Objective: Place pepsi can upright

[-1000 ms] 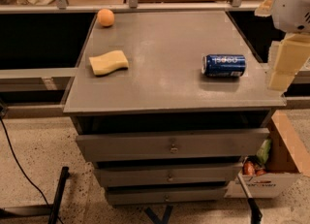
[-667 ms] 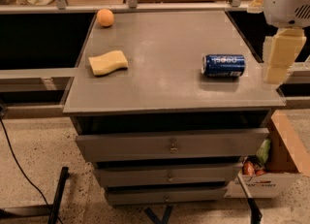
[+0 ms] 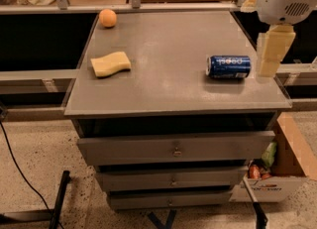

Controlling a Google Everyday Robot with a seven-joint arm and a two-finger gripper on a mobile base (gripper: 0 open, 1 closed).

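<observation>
1. pepsi can (image 3: 228,67): lies on its side on the grey surface (image 3: 173,44), in the right half and nearer the front edge than the back. Its long axis runs left to right, with a silver end at each side. The white lettering faces the camera and reads upside down.
2. end effector (image 3: 268,69): cream-coloured, hangs downward from the white arm housing at the upper right. It sits over the right edge of the surface, just beside the can's right end, with a thin gap showing between them.
3. End effector state: cannot tell from this angle whether it is open or closed. It has hold of nothing visible, and the can rests free on the surface.
4. Yellow sponge (image 3: 110,64): flat on the left side of the surface, well apart from the can.
5. Orange (image 3: 107,18): at the back left corner of the surface.
6. Drawers (image 3: 176,147): three stacked under the surface, each fronted in grey with a small pull.
7. Cardboard box (image 3: 290,148): on the floor to the lower right of the drawers, with some items inside.
</observation>
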